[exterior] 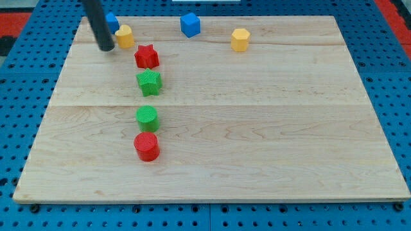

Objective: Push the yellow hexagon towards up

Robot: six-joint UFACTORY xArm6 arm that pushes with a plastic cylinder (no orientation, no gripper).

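Pushing the yellow hexagon toward the board's top edge calls for contact from its bottom-edge side, square on its middle, so it slides straight and does not skid off sideways; the block sits near the top edge, right of centre, with little board left above it, so I judge a short, slow shove is enough. My tip has no jaws and grasps nothing; it rests near the top-left corner, just left of another yellow block, a heart, well apart from the hexagon. The rod leans up toward the view's top-left, and must first round the yellow heart and the red star
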